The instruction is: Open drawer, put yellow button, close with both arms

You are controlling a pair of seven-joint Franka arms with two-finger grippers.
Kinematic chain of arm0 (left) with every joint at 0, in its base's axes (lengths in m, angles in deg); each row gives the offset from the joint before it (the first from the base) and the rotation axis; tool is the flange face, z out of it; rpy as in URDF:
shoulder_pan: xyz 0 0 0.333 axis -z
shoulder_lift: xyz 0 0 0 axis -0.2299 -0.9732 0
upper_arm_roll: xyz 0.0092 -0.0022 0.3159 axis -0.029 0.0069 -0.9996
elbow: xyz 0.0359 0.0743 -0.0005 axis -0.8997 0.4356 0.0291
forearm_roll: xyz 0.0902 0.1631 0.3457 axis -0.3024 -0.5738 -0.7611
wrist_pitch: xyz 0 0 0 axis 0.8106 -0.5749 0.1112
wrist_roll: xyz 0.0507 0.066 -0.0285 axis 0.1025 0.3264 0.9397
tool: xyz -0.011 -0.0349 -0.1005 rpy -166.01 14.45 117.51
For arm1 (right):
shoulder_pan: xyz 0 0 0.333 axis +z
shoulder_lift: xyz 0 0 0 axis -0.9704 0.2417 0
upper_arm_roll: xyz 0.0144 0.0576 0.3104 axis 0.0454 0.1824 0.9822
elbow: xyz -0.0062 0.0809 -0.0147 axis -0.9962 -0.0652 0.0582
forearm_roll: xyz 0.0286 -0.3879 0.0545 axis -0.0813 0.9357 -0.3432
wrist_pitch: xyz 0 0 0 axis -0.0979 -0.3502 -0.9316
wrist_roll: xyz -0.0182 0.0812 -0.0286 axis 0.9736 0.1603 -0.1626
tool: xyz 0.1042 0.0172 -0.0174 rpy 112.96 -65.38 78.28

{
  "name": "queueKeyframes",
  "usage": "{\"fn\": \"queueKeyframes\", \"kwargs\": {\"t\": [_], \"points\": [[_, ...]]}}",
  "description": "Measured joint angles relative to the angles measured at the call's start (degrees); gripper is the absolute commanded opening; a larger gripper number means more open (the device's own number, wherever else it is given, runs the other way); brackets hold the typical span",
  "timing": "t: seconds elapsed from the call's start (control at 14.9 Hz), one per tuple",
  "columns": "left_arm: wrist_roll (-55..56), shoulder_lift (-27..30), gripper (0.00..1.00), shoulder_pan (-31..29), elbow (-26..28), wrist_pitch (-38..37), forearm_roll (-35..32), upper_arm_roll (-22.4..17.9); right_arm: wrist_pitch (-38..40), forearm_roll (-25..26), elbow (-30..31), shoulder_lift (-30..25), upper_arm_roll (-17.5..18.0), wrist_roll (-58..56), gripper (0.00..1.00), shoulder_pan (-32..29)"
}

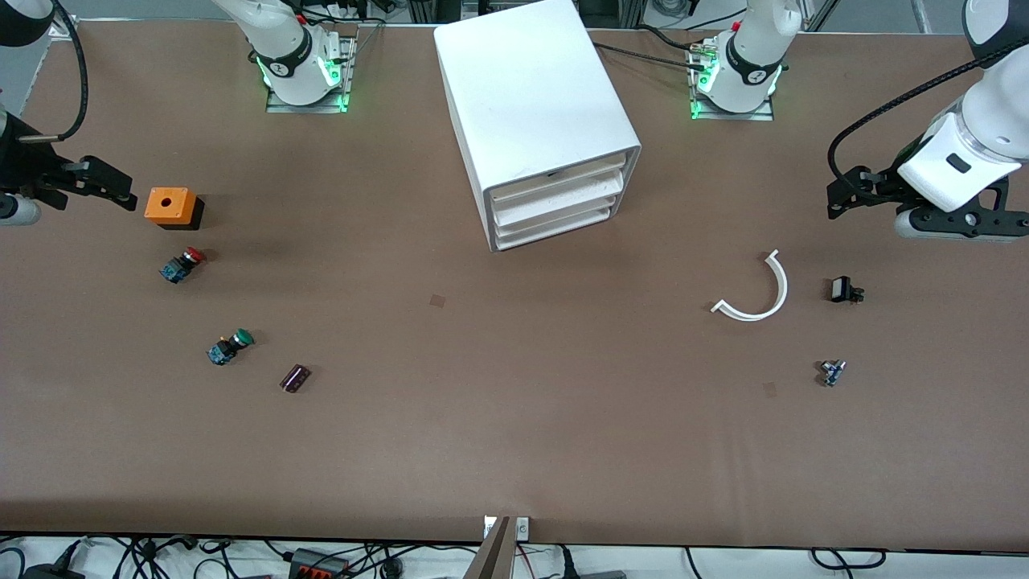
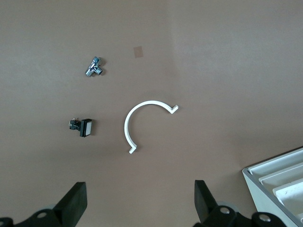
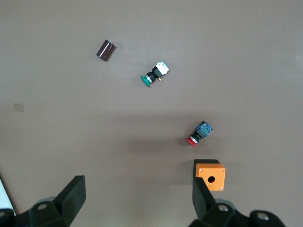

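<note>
Two grippers, left [image 2: 137, 208] and right [image 3: 137, 208], spread wide, empty. Drawer [image 1: 555, 178] shut. No yellow-capped button visible; you risk grabbing red button [image 1: 182, 264] or green button [image 1: 229, 347].

A: Front view position?
B: High, facing the robot bases, covering the whole surface [image 1: 514, 450].
A: Wrist views?
B: Each looks straight down. Left shares the white arc [image 2: 142, 124] [image 1: 756, 293]; right shares the orange box [image 3: 210, 174] [image 1: 170, 206].

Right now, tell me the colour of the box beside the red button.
Orange box, clearest in the right wrist view.
</note>
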Motion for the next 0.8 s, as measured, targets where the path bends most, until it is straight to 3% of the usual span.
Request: {"fn": "queueKeyframes", "kwargs": {"t": [0.8], "points": [[0.02,0.93,1.00,0.75,-0.82,-3.52,0.00,1.10,-0.68,-0.10,0.74,-0.11,0.06,-0.04,1.00,1.47]]}}
